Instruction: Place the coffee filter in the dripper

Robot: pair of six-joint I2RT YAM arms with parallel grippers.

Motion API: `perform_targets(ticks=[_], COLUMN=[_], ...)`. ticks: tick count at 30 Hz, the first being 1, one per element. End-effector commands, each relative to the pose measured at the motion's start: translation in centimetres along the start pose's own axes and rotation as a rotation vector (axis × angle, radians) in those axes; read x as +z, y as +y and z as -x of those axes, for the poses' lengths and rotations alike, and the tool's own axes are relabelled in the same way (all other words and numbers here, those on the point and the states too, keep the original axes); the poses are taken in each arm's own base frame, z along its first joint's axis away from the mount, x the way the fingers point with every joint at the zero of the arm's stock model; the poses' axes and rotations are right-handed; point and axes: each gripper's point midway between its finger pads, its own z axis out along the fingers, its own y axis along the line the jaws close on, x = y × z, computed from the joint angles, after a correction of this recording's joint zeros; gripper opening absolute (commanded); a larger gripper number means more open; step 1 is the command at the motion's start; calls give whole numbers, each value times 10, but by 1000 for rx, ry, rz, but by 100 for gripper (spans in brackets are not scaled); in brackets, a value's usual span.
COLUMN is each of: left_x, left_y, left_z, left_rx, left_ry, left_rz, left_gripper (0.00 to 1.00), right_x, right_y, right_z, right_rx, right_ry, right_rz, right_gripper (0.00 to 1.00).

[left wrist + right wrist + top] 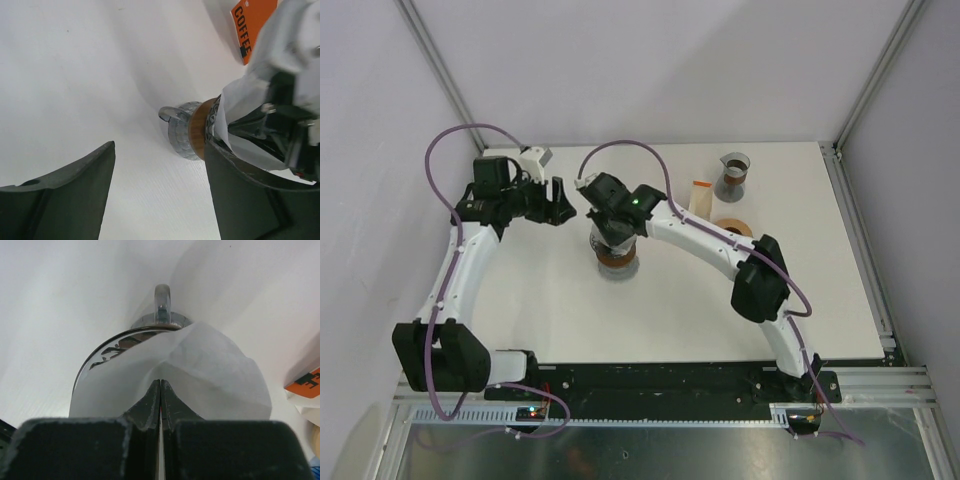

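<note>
Two pincers are crowding one dripper. We are seeing the right pincer (pixel 160 384) pressed together, its tips sinking into a fold of the white coffee filter (pixel 210 370); whether paper is actually nipped between them we cannot tell. The coffee filter is sitting in the mouth of the dripper (pixel 107 352), puffed up above the rim rather than lying flat against the walls. The dripper is standing on a glass jug, its handle (pixel 161 300) pointing away from that wrist camera. The left pincer (pixel 160 150) is hanging spread and empty just beside the dripper.

We are judging the seating step to be under way and close to done. The next move is calling for a gentle downward press so the paper settles into the cone, then a clean withdrawal that does not drag it back out.

The left wrist view is giving us the dripper side-on, with its wooden collar (pixel 197 127) and an orange coffee packet (pixel 252 25) behind; the right wrist view is hiding the collar. Only the overhead view is showing a grey beaker (pixel 733 175) and a brown ring (pixel 732 227) well apart to the right.
</note>
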Motion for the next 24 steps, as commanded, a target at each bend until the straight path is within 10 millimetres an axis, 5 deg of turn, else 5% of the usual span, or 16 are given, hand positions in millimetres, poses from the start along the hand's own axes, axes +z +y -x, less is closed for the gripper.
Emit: perform_targets(ticks=[1, 6, 24], left_x=[-14, -13, -11], left_y=[-6, 0, -9], left_z=[12, 7, -3], left_rx=[42, 42, -49], left_ry=[-64, -53, -41], left_rz=[-1, 23, -45], left_gripper=[77, 77, 75], right_x=[-3, 5, 41], right_y=[-1, 10, -4], right_z=[-10, -8, -32], right_rx=[-96, -175, -113], right_ry=[65, 72, 156], right_rz=[-59, -96, -86], right_gripper=[0, 0, 0])
